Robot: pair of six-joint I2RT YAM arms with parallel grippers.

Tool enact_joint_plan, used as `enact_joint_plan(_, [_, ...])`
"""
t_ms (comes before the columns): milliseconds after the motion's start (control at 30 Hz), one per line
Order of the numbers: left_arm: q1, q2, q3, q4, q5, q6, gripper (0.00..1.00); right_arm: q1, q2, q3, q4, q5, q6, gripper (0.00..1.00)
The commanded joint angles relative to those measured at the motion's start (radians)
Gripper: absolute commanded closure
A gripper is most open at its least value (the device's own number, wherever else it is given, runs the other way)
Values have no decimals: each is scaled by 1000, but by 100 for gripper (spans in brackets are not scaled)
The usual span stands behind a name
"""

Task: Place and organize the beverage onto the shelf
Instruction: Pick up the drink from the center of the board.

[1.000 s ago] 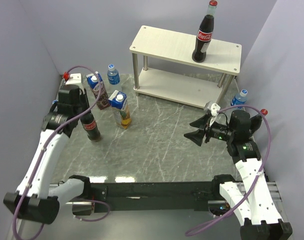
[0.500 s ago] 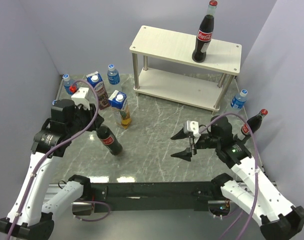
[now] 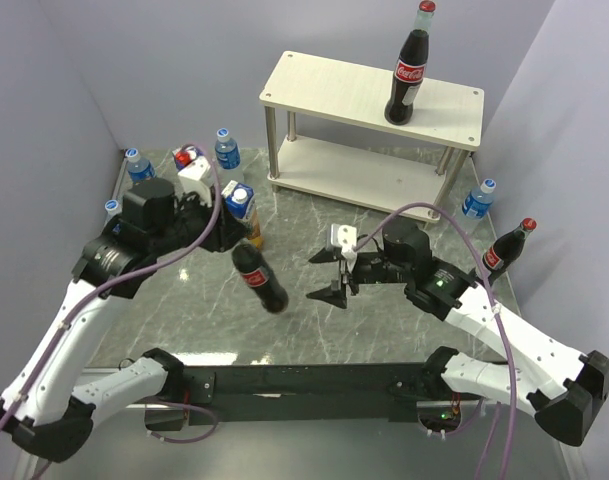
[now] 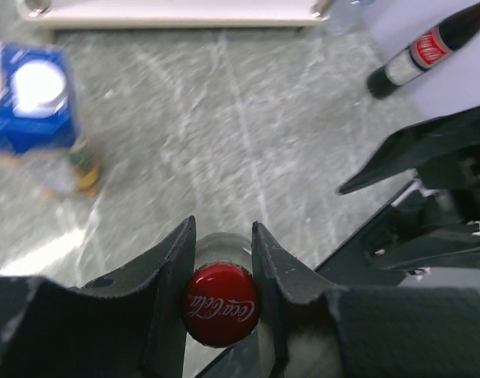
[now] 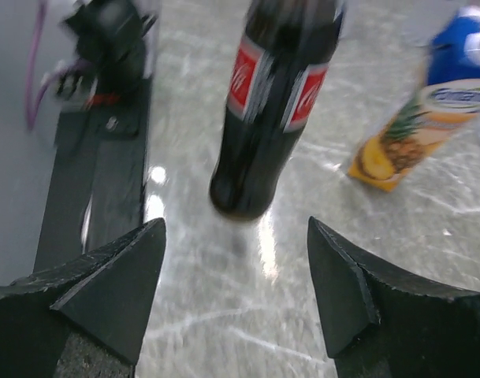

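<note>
Left pincer [image 4: 224, 240] round 1 cola bottle [image 3: 261, 282] — 1 of 3.

I count: Coca-Cola bottles [image 3: 409, 65], three (one on the shelf [image 3: 324, 85], two off it); water bottles [image 3: 227, 150], four, all off the shelf; juice carton [image 3: 239, 200], one clearly visible, left of the shelf.

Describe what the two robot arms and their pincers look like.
The left arm and right arm have white shells with black joints and black bases. A purple cable loops along each. The left pincer and right pincer are black, each with two wedge-shaped fingers tapering to points. A small white block sits behind each pincer.
</note>
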Motion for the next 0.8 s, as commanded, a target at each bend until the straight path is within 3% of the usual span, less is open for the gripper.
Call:
enact_joint_plan(0, [-70,41,142,301,0,-96,100,31,9,55,174,186,194,21])
enact_joint_plan(100, [-144,90,200,317,-53,-96,100,43,9,40,251,257,305,14])
enact_joint_plan(333, [-286,259,392,282,-202,-79,100,80,14,17,337,415,328,12])
enact_joint_plan(767, [-339,375,573,263,-235,-123,100,92,58,-31,510,565,310,11])
